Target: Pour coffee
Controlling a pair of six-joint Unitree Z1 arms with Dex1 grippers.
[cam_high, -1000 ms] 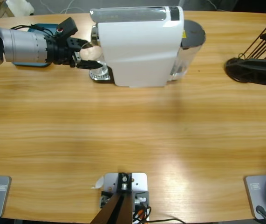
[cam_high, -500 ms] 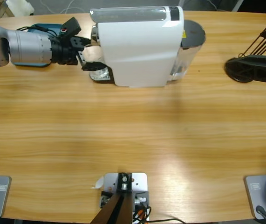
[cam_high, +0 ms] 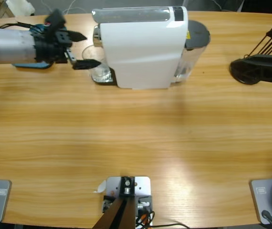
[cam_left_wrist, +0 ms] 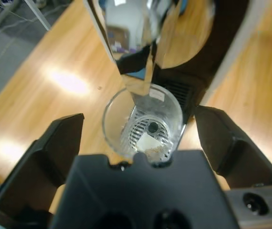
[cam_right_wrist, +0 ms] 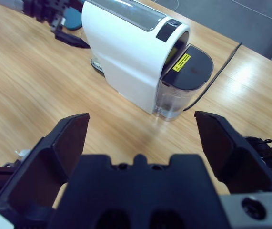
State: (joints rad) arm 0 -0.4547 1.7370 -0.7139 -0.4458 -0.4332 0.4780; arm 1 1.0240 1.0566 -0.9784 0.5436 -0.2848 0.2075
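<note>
Left gripper (cam_high: 84, 49) jaws spread wide, holding nothing, straddling the clear glass (cam_left_wrist: 142, 125) on the drip tray (cam_left_wrist: 179, 94) under the coffee machine (cam_high: 143, 47) spout. Glass sits dead ahead between the jaws, upright, near-empty; coffee only a faint trace at bottom, hard to tell. Left arm far nearer. Machine body blocks one side; open table (cam_high: 136, 143) toward the camera. Right gripper (cam_right_wrist: 140, 143) wide open, empty, well apart.
</note>
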